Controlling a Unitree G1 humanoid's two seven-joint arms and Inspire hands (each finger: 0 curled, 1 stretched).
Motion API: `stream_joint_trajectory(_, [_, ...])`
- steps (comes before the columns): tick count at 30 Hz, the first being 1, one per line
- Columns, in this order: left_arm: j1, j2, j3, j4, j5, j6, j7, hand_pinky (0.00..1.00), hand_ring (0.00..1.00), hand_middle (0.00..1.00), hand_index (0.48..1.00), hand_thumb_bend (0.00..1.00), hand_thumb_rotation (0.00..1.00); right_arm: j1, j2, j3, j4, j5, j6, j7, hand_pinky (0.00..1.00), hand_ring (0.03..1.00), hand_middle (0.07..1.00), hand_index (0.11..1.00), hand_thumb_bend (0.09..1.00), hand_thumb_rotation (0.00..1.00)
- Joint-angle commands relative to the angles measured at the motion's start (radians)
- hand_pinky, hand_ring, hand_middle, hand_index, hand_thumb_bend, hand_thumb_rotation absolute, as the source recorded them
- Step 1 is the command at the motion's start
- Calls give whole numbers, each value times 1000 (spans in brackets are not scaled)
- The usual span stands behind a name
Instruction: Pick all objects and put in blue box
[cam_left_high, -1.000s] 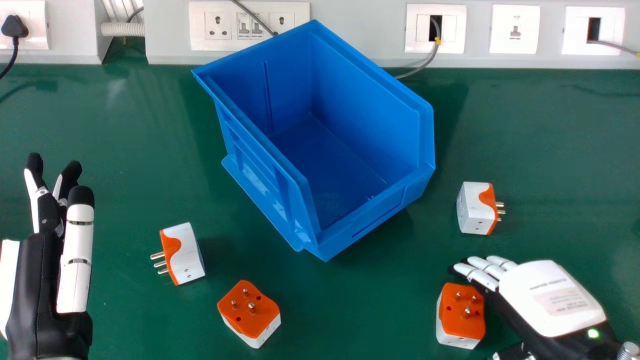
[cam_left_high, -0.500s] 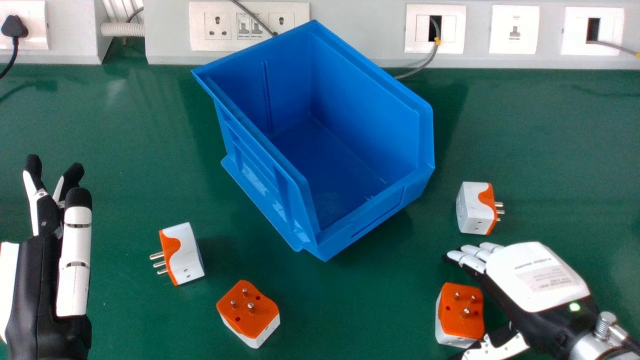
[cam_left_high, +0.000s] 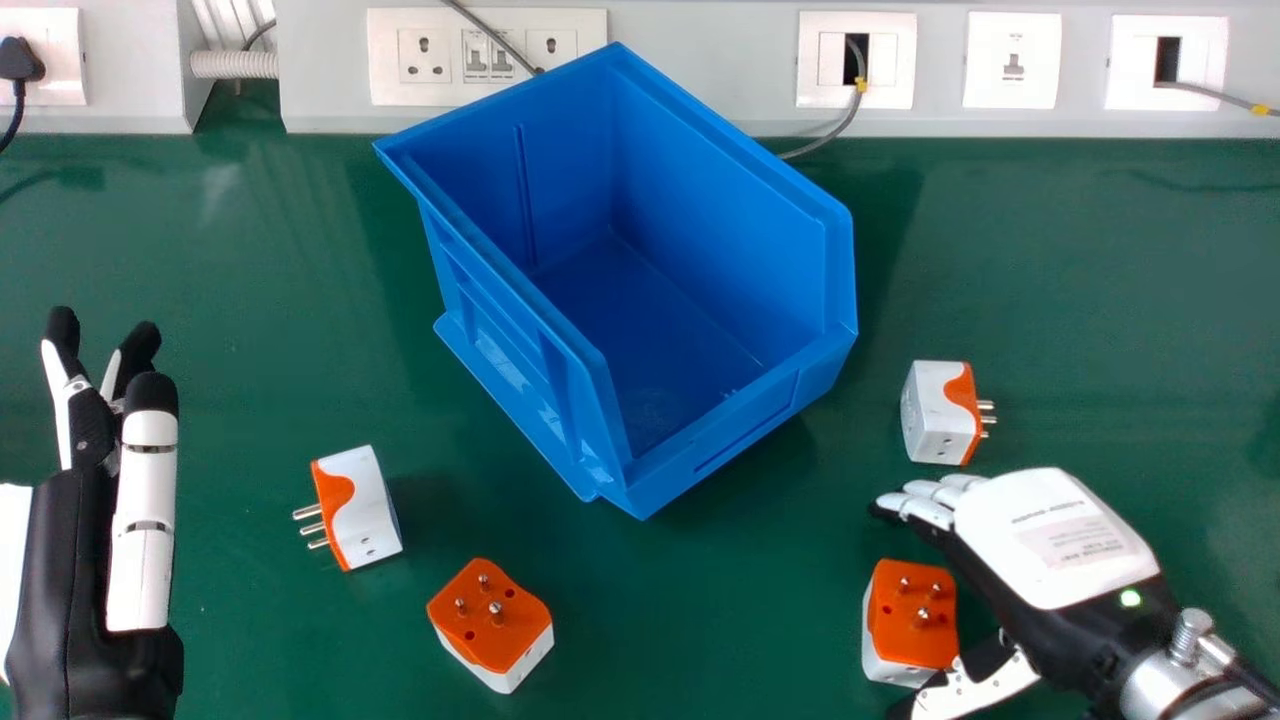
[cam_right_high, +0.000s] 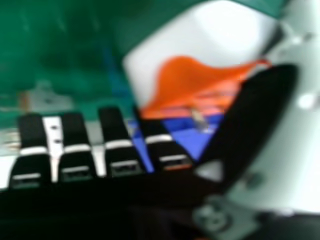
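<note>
While R hand (cam_left_high: 1055, 540) gapes wide, orange-wht adapter (cam_left_high: 912, 615) sits btwn thumb & fingers.

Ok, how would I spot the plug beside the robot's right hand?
Find the blue box, then look nearer the robot, to its right. The plug sits beside the right hand, orange face and pins up; the other pins-up plug has no hand beside it.

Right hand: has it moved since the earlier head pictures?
Yes. Judged against the orange and white plug beside it, the right hand has moved to the robot's left and farther forward, toward the blue box.
</note>
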Motion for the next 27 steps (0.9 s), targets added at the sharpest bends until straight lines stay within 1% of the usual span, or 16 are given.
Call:
stream_joint_trajectory(1, [-7, 12, 8, -24, 2, -9, 0, 1000, 997, 976, 982, 406, 907, 5, -1, -9, 60, -7, 35, -9, 427, 480, 539, 467, 513, 9])
stream_joint_trajectory(3, [-6, 14, 8, -30, 15, -5, 5, 1000, 994, 976, 982, 411, 915, 11, 9, -17, 56, 16, 38, -9, 376, 465, 537, 474, 501, 3])
stream_joint_trajectory(4, [-5, 14, 8, -33, 19, -2, 8, 1000, 994, 977, 983, 413, 920, 14, 11, -20, 53, 27, 40, -4, 360, 465, 542, 481, 497, 1])
stream_joint_trajectory(5, [-5, 13, 7, -36, 21, 1, 10, 1000, 995, 977, 985, 413, 923, 15, 13, -22, 45, 38, 49, 12, 352, 466, 545, 484, 495, 0])
stream_joint_trajectory(7, [-8, 13, 7, -37, 18, 3, 12, 1000, 997, 978, 989, 415, 920, 17, 13, -23, 31, 54, 61, 35, 331, 465, 553, 491, 492, 0])
stream_joint_trajectory(9, [-12, 13, 7, -38, 19, 7, 16, 1000, 1000, 979, 995, 409, 913, 17, 17, -28, 14, 59, 79, 64, 316, 459, 559, 499, 489, 0])
stream_joint_trajectory(11, [-13, 12, 6, -45, 19, 21, 22, 1000, 1000, 978, 995, 414, 899, 17, 20, -33, 1, 62, 87, 78, 310, 455, 559, 505, 488, 0])
stream_joint_trajectory(12, [-13, 11, 5, -50, 16, 28, 21, 1000, 1000, 976, 993, 417, 885, 17, 21, -34, -5, 61, 93, 83, 305, 449, 555, 511, 488, 0])
stream_joint_trajectory(16, [-13, 6, 2, -66, 14, 50, 26, 1000, 1000, 974, 992, 383, 846, 20, 24, -35, -18, 62, 96, 70, 296, 441, 556, 519, 487, 0])
stream_joint_trajectory(18, [-12, 5, 0, -73, 17, 56, 29, 1000, 1000, 976, 995, 377, 833, 20, 27, -37, -21, 64, 99, 69, 291, 435, 546, 525, 488, 0])
stream_joint_trajectory(21, [-11, 3, -3, -81, 12, 60, 28, 1000, 1000, 977, 996, 349, 815, 22, 34, -45, -25, 79, 99, 71, 293, 439, 554, 524, 487, 0])
stream_joint_trajectory(24, [-7, 1, -6, -92, 22, 72, 38, 1000, 1000, 976, 994, 341, 802, 29, 32, -53, -28, 87, 77, 45, 303, 453, 574, 514, 486, 0])
stream_joint_trajectory(25, [-5, 1, -6, -94, 24, 70, 38, 1000, 1000, 975, 994, 333, 801, 36, 30, -59, -37, 93, 73, 40, 301, 452, 573, 514, 486, 0])
stream_joint_trajectory(27, [-3, 1, -5, -91, 11, 63, 30, 1000, 1000, 977, 996, 332, 793, 61, 24, -76, -82, 95, 76, 31, 309, 448, 556, 515, 488, 0])
